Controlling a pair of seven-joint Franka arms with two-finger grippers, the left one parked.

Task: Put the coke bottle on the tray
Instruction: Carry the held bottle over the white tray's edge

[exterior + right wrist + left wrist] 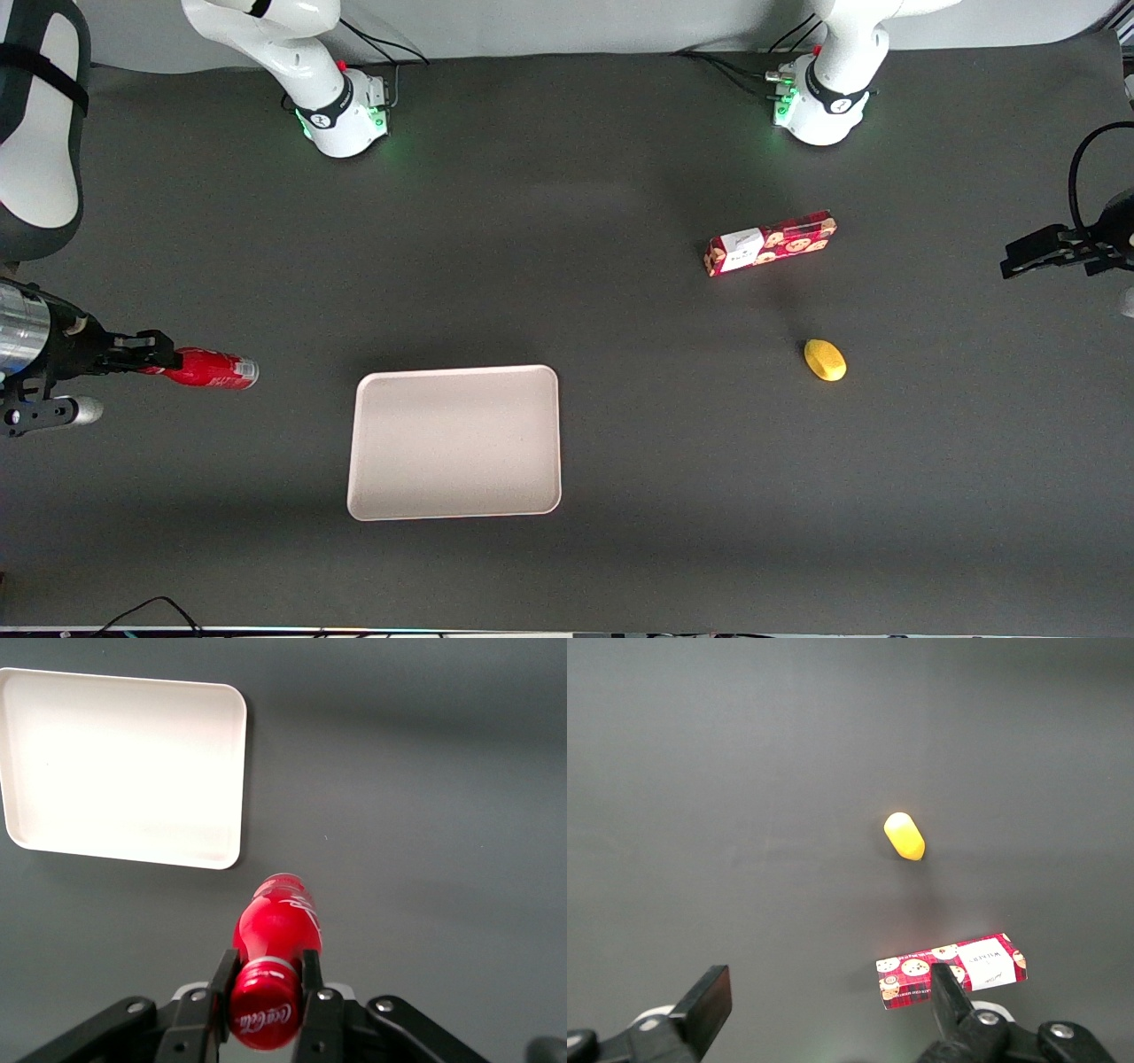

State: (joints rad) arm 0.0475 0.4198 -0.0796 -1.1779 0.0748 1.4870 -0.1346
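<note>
The right wrist view shows the grip: the gripper (266,988) has its fingers (309,970) clamped on the neck of the bottle (276,930), just under the red cap. The front view shows the gripper (158,354) at the working arm's end of the table, the bottle (213,369) all red with a silvery base, pointing toward the tray (372,496). The tray lies near, apart from the bottle, bare cloth between. The cookie box (769,243) and a yellow fruit (825,360) lie well apart.

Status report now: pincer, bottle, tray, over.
Pincer shut on bottle, toward working arm's end. Tray bare, apart from bottle. Nothing between them.
</note>
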